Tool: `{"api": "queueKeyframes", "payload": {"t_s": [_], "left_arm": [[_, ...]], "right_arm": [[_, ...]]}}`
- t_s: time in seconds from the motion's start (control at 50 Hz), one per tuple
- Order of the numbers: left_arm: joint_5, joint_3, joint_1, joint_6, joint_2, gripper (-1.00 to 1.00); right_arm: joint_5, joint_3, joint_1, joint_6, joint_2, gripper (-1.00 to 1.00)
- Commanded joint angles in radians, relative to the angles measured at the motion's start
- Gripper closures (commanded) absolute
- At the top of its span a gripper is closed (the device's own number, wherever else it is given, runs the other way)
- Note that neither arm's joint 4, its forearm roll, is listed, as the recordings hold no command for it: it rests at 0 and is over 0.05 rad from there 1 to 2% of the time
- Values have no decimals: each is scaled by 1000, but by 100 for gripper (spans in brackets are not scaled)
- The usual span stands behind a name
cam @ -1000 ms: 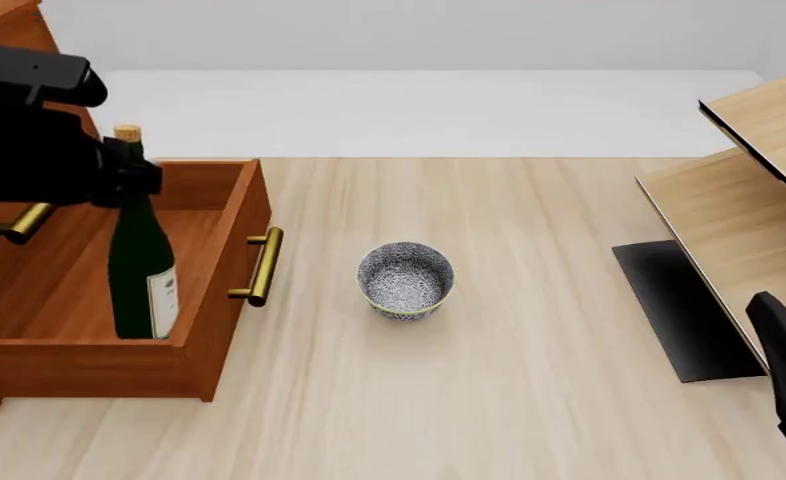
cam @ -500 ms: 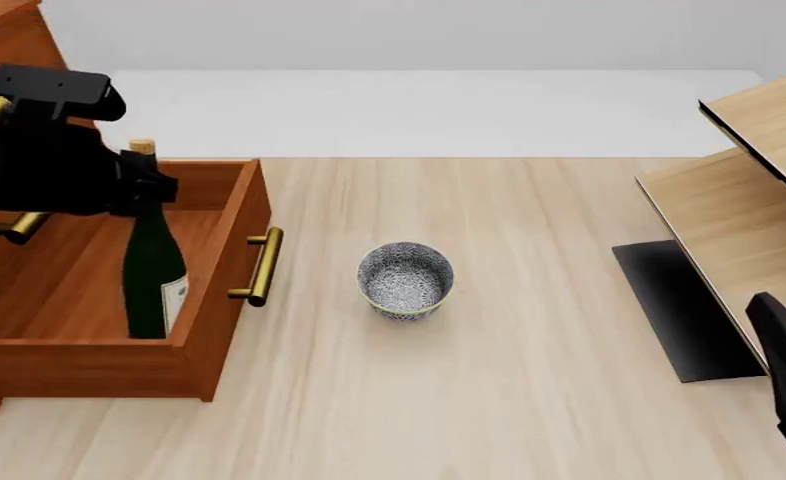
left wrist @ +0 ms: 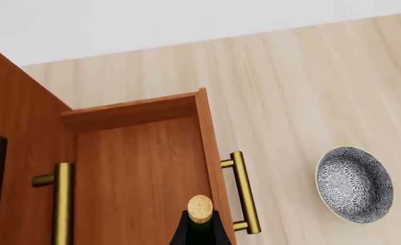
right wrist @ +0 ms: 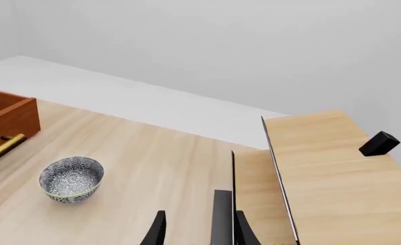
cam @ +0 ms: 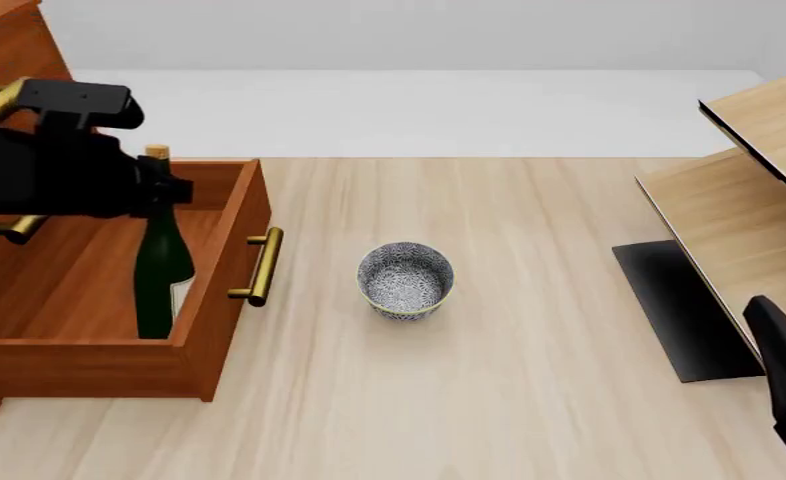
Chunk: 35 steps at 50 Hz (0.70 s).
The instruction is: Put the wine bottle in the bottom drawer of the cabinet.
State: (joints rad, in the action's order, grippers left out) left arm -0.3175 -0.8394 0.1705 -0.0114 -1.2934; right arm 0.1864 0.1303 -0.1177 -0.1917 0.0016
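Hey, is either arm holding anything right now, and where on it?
The left pincer grips the wine bottle at its neck, just below the cork, inside the bottom drawer. The right pincer holds nothing.

the front view looks forward and down from above the arms' own side, taking in the whole pale wooden desk (cam: 527, 300). the left wrist view looks steeply down, close over the open reddish-brown wooden drawer (left wrist: 143, 168). the right wrist view sits lower, looking across the desk toward the far wall. all three share the small blue-and-white patterned bowl (cam: 405, 279) (left wrist: 353, 184) (right wrist: 71, 178).
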Motion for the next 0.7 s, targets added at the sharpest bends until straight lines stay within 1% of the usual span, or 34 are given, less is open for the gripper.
{"api": "queueKeyframes", "payload": {"t_s": [0.02,0.12,0.14,0.18,0.2,0.3,0.32,0.44,0.46,0.6,0.7], "left_arm": [[26,16,-13,6,-36,100],[45,27,-11,10,-53,100],[48,26,-5,-2,-57,100],[54,29,-8,7,-64,100],[56,29,-3,-5,-69,100],[79,29,-8,1,-92,100],[85,29,-2,-13,-98,100],[109,38,-1,-19,-119,100],[110,36,2,-30,-120,100],[119,28,-5,-25,-140,100],[137,34,-4,-38,-157,100]], "right_arm": [[1,0,5,1,0,-100],[-1,-5,4,0,0,-100],[-1,-6,3,-1,0,-100],[-1,-7,5,0,0,-100],[-2,-8,5,-1,0,-100],[-3,-11,4,-2,0,-100],[-3,-12,4,-2,0,-100],[-2,-13,7,-2,0,-100],[-2,-14,6,-4,0,-100],[-4,-14,10,-4,0,-100],[-4,-18,12,-4,0,-100]]}}
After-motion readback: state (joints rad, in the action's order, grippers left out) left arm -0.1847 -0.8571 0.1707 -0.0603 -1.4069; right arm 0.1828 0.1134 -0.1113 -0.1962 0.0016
